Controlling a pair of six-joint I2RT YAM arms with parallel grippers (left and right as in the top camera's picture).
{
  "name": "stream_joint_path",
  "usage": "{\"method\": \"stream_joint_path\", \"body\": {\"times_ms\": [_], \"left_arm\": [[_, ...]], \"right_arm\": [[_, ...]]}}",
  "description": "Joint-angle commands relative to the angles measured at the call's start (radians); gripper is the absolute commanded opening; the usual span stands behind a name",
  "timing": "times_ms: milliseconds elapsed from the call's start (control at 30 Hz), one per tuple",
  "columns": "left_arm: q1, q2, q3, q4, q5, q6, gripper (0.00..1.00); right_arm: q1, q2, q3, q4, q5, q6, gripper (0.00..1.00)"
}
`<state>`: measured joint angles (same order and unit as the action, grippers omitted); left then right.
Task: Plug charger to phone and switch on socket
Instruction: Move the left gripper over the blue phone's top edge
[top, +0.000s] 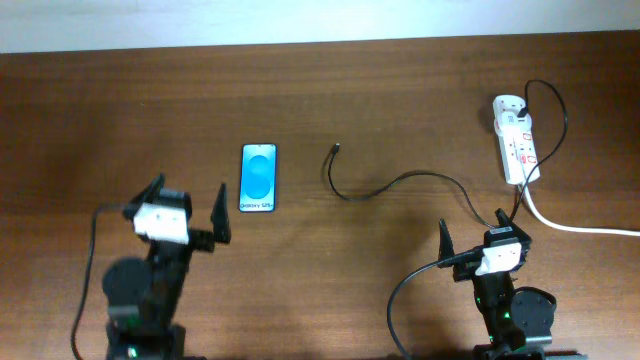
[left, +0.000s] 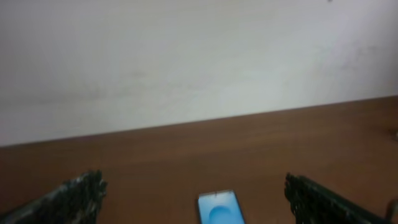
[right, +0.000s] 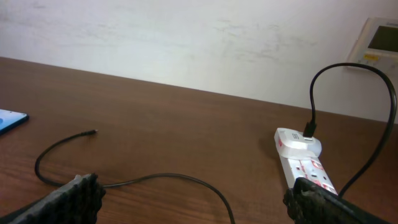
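The phone (top: 258, 178) lies flat on the table with its blue screen up, left of centre; it also shows in the left wrist view (left: 218, 208) and at the left edge of the right wrist view (right: 9, 120). The thin black charger cable (top: 400, 182) runs from the white power strip (top: 515, 139) to its loose plug tip (top: 336, 149), right of the phone. In the right wrist view the cable (right: 168, 177), its tip (right: 93, 132) and the strip (right: 305, 163) show. My left gripper (top: 188, 212) is open left of the phone. My right gripper (top: 474, 228) is open below the strip.
The strip's thick white cord (top: 580, 228) runs off to the right edge. A white adapter (right: 298, 140) with the black cable in it sits on the strip's far end. A white wall (left: 199, 62) stands behind the table's far edge.
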<state>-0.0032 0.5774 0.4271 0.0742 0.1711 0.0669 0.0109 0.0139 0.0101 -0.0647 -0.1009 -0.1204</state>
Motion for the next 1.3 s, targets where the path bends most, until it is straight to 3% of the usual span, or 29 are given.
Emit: {"method": "stream_joint_path", "body": {"times_ms": [0, 200, 333, 433, 600, 733, 967, 1033, 1200, 1267], "left_arm": [[0.004, 0.231, 0.249, -0.146, 0.097, 0.018, 1.00], [0.003, 0.619, 0.708, -0.559, 0.095, 0.018, 0.99], [-0.020, 0.911, 1.052, -0.925, 0.059, 0.045, 0.99], [-0.086, 1.103, 1.248, -1.101, -0.011, 0.062, 0.99], [-0.120, 1.186, 1.272, -1.108, -0.021, 0.062, 0.99], [-0.117, 1.188, 1.272, -1.091, -0.022, 0.062, 0.99], [-0.120, 1.191, 1.272, -1.078, -0.019, 0.025, 0.99], [-0.120, 1.192, 1.272, -1.078, -0.018, -0.016, 0.99], [-0.120, 1.243, 1.273, -1.079, -0.021, -0.097, 0.99], [-0.122, 1.272, 1.273, -1.083, -0.037, -0.116, 0.99]], "right_arm": [[0.009, -0.008, -0.005, -0.007, 0.008, -0.003, 0.98], [0.009, -0.008, -0.005, -0.007, 0.008, -0.003, 0.98], [0.009, -0.008, -0.005, -0.006, 0.003, -0.002, 0.98], [0.009, -0.008, -0.005, -0.007, 0.005, 0.126, 0.98], [0.008, -0.008, 0.015, -0.007, -0.029, 0.252, 0.98], [0.008, 0.031, 0.135, -0.020, -0.076, 0.258, 0.98], [0.009, 0.481, 0.622, -0.316, -0.091, 0.257, 0.98], [0.009, 0.665, 0.837, -0.480, -0.106, 0.256, 0.98], [0.009, 0.972, 1.181, -0.756, -0.232, 0.196, 0.98], [0.009, 1.046, 1.242, -0.758, -0.356, 0.198, 0.98]]}}
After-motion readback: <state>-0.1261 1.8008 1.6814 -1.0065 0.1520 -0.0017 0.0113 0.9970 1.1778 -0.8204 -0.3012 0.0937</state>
